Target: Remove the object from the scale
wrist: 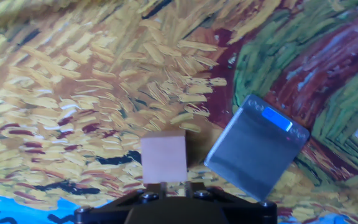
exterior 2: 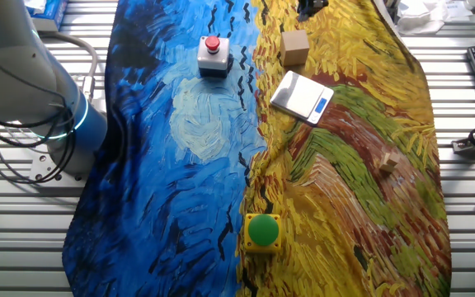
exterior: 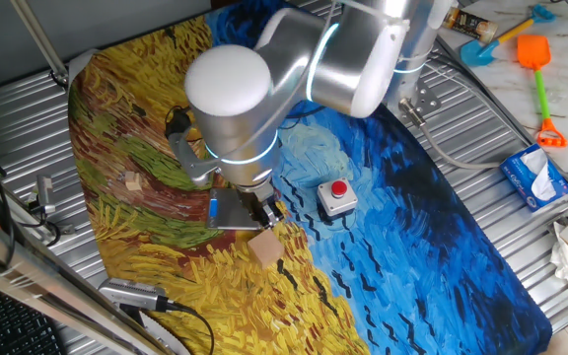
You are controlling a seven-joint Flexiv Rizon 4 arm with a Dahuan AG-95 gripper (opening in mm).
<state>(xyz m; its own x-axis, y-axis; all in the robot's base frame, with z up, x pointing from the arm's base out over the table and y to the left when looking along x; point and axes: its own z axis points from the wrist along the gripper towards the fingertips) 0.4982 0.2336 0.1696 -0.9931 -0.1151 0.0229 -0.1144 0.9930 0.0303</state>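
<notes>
The big silver arm (exterior: 264, 79) bends over the worktop, with a glowing blue-green ring near its round white elbow. Its wrist points down. The gripper (exterior: 254, 209) hangs low under it, mostly hidden by the arm. Its fingers stand only slightly apart.

You can see a plain, matt wooden block (wrist: 164, 158) just beside the scale (wrist: 253, 151), whose smooth grey metal top shines a little, and both sit on a soft painted cloth (wrist: 73, 93) with a dull look.
</notes>
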